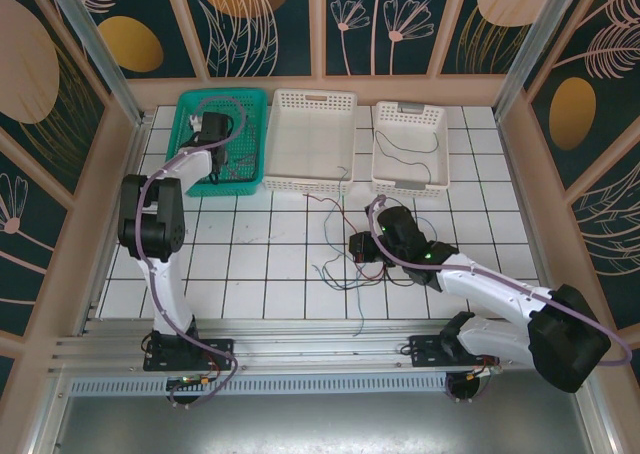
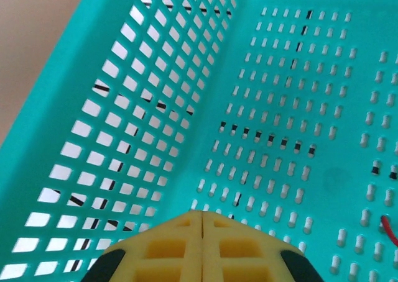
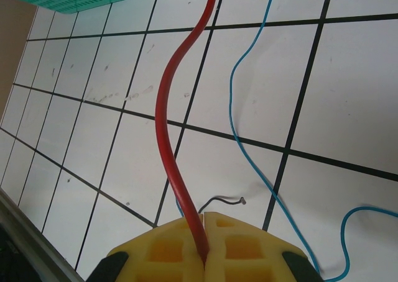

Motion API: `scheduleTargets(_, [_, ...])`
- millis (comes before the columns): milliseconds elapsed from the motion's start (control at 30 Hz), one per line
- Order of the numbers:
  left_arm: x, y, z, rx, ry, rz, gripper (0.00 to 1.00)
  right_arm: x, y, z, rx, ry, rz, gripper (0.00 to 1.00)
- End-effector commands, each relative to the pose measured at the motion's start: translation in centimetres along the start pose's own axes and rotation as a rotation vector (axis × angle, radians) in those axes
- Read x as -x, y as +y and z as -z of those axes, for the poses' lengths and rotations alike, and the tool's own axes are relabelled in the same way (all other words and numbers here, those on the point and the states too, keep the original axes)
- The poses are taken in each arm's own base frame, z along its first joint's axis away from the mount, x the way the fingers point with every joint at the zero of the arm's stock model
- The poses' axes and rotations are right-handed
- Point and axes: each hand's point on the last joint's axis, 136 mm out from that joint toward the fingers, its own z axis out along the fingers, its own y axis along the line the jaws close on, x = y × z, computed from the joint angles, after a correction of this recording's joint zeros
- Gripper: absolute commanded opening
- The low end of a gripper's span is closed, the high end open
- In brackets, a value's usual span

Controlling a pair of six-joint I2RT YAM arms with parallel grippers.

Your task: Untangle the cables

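On the tiled surface (image 1: pixel 250 264), right of centre, the right fingers (image 3: pixel 177 248) are clamped on the red cable (image 3: pixel 166 108), which enters the seam between the two yellow pads and is pinched there. From that grip the cable's long axis runs straight ahead of the fingers, bending slightly, and leaves the wrist view at the top edge; from above it heads up and left toward the front of the middle white basket (image 1: pixel 312 182). The blue cable (image 3: pixel 233 108) lies flat just beside it on the right, roughly parallel and not touching it where I can see, and it curls away near the pads. A thin dark wire end (image 3: pixel 225 200) sits close in front of the fingers. The rest of the loose cables (image 1: pixel 335 269) form a knot just beside the right gripper, on its left and nearer side. The left fingers (image 2: pixel 168 251) are pressed together with nothing visible between them, low inside the green basket (image 2: pixel 124 77), well apart from the knot (a short red strand shows on the basket floor at the right edge). My judgement: the right arm is the nearer one, and any pull should follow the red cable's own line, away from the knot, so the blue one is not dragged along.
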Motion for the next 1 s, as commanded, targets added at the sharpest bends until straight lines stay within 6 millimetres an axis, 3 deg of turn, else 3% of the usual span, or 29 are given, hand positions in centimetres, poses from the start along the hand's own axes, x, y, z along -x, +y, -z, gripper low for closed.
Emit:
scheduleTargets(0, [-1.7, -0.4, -1.4, 0.002, 0.052, -0.01, 0.0, 0.9, 0.9, -0.1, 0.009, -0.014, 0.032, 0.0])
scheduleTargets(167, [-3.2, -1.1, -2.4, -0.012, 0.098, -0.02, 0.0, 0.9, 0.9, -0.4, 0.008, -0.007, 0.035, 0.0])
scheduleTargets(267, [-3.0, -1.0, -2.4, -0.002, 0.097, -0.023, 0.02, 1.0, 1.0, -0.5, 0.01, -0.005, 0.038, 0.0])
scheduleTargets(367, [-1.5, -0.6, -1.6, -0.001, 0.07, -0.014, 0.2, 1.3, 1.1, -0.4, 0.008, -0.009, 0.045, 0.0])
scheduleTargets(467, [0.5, -0.3, -0.1, -0.016, 0.034, 0.007, 0.29, 1.4, 1.3, -0.4, 0.009, -0.011, 0.048, 0.0])
scheduleTargets(667, [4.2, 0.6, 3.1, -0.04, -0.036, 0.052, 0.59, 1.5, 1.6, -0.3, 0.022, -0.014, 0.049, 0.0])
scheduleTargets(800, [5.5, 1.2, 4.8, -0.055, -0.067, 0.081, 0.79, 1.5, 1.8, 0.0, 0.026, -0.021, 0.052, 0.0])
scheduleTargets(967, [6.3, 1.7, 6.3, -0.072, -0.086, 0.101, 0.9, 1.7, 2.0, 0.4, 0.029, -0.03, 0.056, 0.0])
